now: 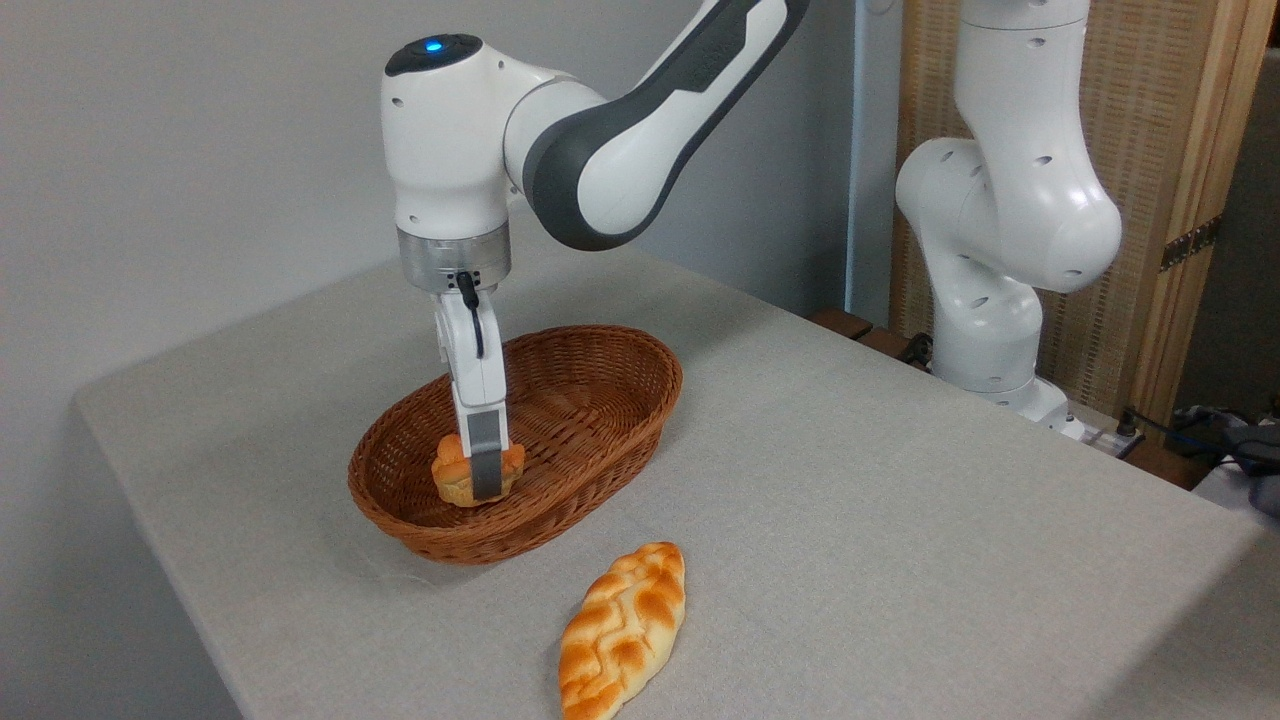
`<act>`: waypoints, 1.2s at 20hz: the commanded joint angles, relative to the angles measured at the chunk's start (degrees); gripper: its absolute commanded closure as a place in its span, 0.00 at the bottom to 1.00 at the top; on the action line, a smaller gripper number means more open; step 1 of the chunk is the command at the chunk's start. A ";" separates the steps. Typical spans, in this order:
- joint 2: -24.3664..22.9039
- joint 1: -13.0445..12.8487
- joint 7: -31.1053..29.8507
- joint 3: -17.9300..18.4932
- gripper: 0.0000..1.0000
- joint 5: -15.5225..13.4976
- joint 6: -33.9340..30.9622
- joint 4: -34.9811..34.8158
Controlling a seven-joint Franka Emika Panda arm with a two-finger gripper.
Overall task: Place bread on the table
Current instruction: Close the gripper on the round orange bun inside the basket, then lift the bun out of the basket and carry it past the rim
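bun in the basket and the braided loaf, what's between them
The basket's near wall, then bare table cloth, between the bun and the loaf, in the camera view.

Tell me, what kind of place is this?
Probably a robotics lab: a robot arm is mounted beside a cloth-covered table, which holds toy-like bread in a basket, and cables lie nearby.

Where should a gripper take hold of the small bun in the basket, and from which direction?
Across the bread's paler base, coming straight down: the basket's walls block the sides. The gripper sits that way now, one finger at the front.
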 commanded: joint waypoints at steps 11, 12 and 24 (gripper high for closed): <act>-3.01 -0.35 0.55 0.73 0.67 -0.56 0.04 -0.16; -3.80 -0.35 0.46 0.99 0.67 -0.73 -0.39 -0.08; -12.42 1.58 0.20 7.05 0.60 -3.46 -14.80 1.33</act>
